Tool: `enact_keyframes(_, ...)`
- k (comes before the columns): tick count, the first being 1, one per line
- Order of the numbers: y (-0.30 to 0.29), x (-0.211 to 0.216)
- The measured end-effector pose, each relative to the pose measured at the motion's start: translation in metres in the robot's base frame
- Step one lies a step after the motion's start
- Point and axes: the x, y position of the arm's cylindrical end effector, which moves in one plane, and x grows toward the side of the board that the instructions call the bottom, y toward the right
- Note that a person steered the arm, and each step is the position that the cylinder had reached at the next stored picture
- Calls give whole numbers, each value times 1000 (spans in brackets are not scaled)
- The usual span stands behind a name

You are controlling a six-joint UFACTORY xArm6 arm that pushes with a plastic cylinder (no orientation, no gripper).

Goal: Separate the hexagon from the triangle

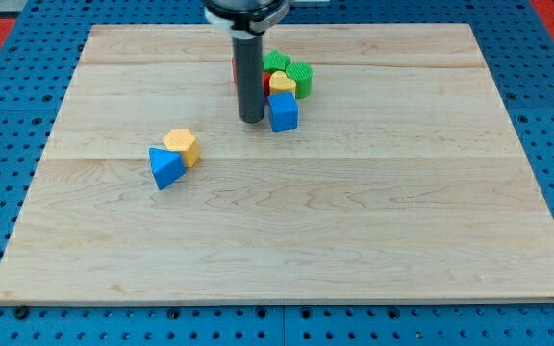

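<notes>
The separation is not yet showing: the yellow hexagon [182, 145] and the blue triangle [165, 167] are sitting pressed against each other on the view's left half of the wooden board [354, 240], the hexagon just above and to the right of the triangle. Splitting them is all still waiting to be done.

My tip [251, 120] is resting well apart from that pair, toward the view's top, just left of a blue cube [283, 111]. That cube is sitting at the lower edge of a cluster holding a yellow heart-like block [281, 83], two green blocks [291, 73] and a red block [235, 69] (mostly hidden behind the rod).

There is no claw on this arm, only the rod, so nothing is being held or clamped.

No container is showing anywhere; every block is lying directly on the bare board.

To my judgement, the tip is needing to travel down-left and enter between hexagon and triangle.
</notes>
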Motion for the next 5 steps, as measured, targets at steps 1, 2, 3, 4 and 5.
enact_keyframes(1,16,43)
enact_keyframes(2,53,34)
enact_keyframes(3,58,-4)
enact_keyframes(4,62,13)
enact_keyframes(5,31,100)
